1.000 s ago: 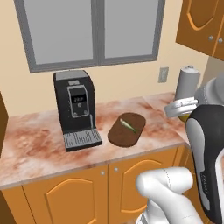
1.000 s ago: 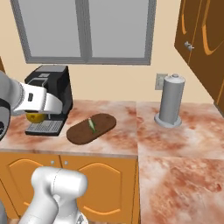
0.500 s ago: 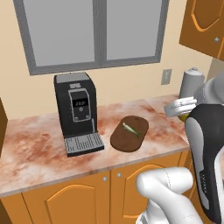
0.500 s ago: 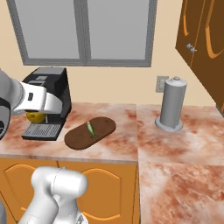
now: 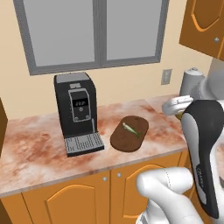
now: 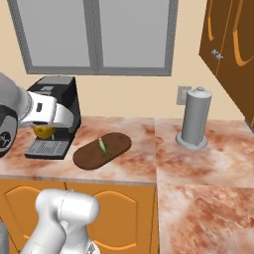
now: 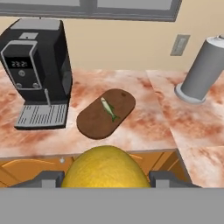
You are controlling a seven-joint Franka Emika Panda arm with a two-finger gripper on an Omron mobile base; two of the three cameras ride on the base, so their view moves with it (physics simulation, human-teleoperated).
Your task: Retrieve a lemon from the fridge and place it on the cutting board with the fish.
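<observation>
My gripper is shut on the lemon, a yellow fruit that bulges between the two fingertips low in the hand view. The same lemon peeks out under the white hand at the left of the right base view, held above the counter's front edge. Ahead on the counter lies the dark oval cutting board with the slim greenish fish on it. From the left base view, the board and fish sit left of my hand. The fridge is out of view.
A black coffee machine stands left of the board. A grey cylinder on a round base stands at the right, below a wall outlet. Wooden upper cabinets hang at the right; a window is behind the counter.
The whole scene has slid slightly downward in both base views, so the camera has moved a little toward the counter. The lemon stays in the gripper.
</observation>
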